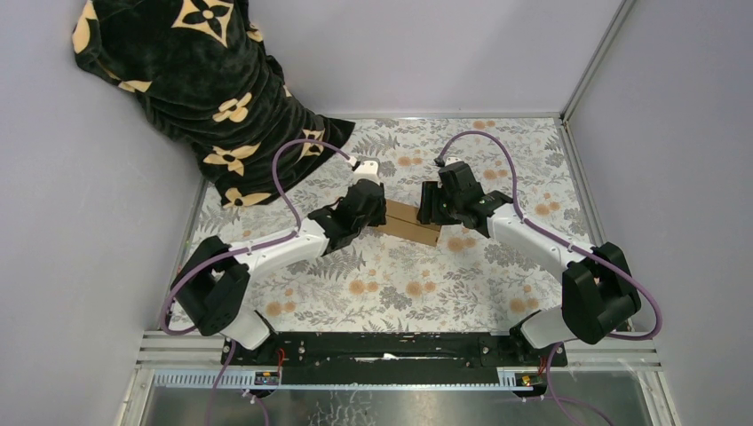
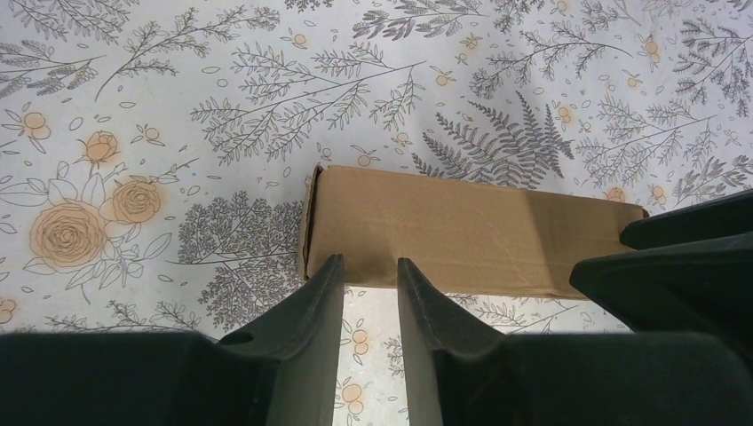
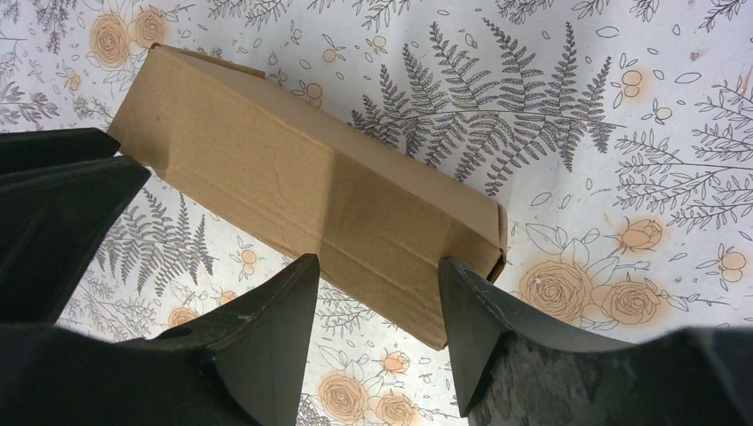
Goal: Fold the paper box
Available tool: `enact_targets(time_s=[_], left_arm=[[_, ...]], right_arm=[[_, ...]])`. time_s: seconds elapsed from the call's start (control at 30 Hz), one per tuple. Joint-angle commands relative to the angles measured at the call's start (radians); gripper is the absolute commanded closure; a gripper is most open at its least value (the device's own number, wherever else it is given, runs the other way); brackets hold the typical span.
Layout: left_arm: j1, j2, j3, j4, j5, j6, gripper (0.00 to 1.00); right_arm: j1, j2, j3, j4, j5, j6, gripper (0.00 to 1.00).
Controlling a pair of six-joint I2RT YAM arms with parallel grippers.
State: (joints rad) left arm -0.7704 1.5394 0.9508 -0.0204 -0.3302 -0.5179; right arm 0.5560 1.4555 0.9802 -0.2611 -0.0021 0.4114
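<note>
The paper box [image 1: 414,223] is a small closed rectangular box of plain brown cardboard. It lies flat on the floral tablecloth between the two arms. My left gripper [image 1: 378,211] is at its left end and is open; in the left wrist view its narrow gap [image 2: 368,264] shows a strip of the box and tablecloth below it, with the fingertips at the near edge of the box [image 2: 462,226]. My right gripper [image 1: 431,209] hovers over the right end, open wide. In the right wrist view its fingers [image 3: 377,264] straddle the near corner of the box [image 3: 293,177] without touching it.
A black blanket with tan flower marks [image 1: 204,89] hangs over the back left corner and reaches onto the table. Grey walls close in the left, back and right. A metal rail [image 1: 400,355] runs along the near edge by the arm bases.
</note>
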Motion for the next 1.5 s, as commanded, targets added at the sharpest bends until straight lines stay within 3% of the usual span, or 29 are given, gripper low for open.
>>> enact_targets(time_s=[0.0, 0.9, 1.47], left_arm=[[0.006, -0.05, 0.052, -0.06, -0.034, 0.031, 0.65], [0.026, 0.073, -0.084, 0.054, 0.027, -0.02, 0.65], [0.023, -0.033, -0.092, -0.095, 0.023, -0.114, 0.65]], right_arm=[[0.001, 0.054, -0.034, -0.106, -0.006, -0.01, 0.4], [0.001, 0.054, -0.052, -0.104, 0.008, -0.033, 0.39], [-0.062, 0.194, 0.206, -0.147, 0.022, -0.165, 0.39]])
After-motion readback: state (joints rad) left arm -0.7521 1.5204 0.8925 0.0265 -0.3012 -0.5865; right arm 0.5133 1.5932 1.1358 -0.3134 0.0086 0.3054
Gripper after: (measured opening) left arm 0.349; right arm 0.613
